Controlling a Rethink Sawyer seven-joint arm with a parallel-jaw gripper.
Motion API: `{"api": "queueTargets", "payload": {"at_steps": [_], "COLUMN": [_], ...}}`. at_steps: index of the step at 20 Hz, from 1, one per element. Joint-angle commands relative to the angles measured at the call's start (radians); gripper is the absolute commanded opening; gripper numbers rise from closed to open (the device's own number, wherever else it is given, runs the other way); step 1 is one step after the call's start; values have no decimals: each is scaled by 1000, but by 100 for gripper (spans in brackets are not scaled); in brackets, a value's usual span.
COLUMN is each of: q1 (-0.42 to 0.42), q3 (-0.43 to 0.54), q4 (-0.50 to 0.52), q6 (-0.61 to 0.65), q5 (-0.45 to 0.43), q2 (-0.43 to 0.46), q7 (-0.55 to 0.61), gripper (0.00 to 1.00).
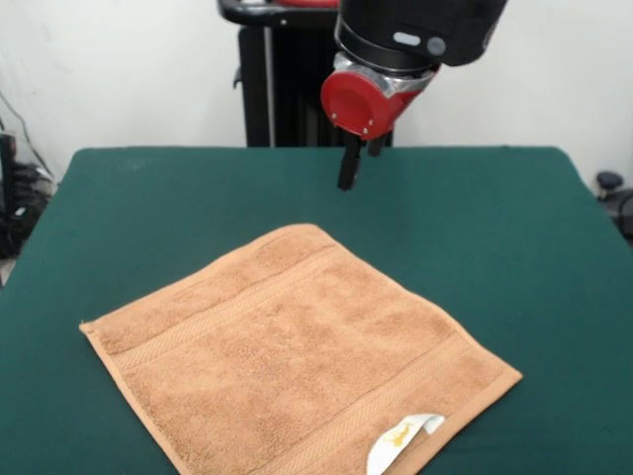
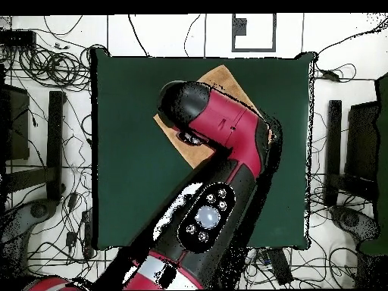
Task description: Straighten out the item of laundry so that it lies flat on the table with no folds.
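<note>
Nearest the front camera, the towel (image 1: 297, 361) lies spread on the table (image 1: 514, 228), set diamond-wise, its white label (image 1: 401, 437) curled up at the near edge. It looks flat already, I judge. Beyond its far corner hangs my gripper (image 1: 354, 166), above the cloth and clear of it, holding nothing. My jaws stand apart. From overhead my arm (image 2: 216, 129) hides most of the towel.

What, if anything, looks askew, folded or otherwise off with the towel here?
Little stands out. The towel lies spread flat on the table, turned diagonally to its edges. Only its white label curls up over the near edge. The gripper hangs above the table beyond the towel, touching nothing.
</note>
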Motion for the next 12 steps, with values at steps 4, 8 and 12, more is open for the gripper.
{"api": "queueTargets", "payload": {"at_steps": [4,8,12], "q1": [9,3,-21], "q3": [143,146,169], "q4": [25,17,27], "q6": [-47,-56,-87], "q5": [-53,-73,-96], "q2": [60,55,36], "q7": [40,16,-44], "gripper": [100,100,100]}}
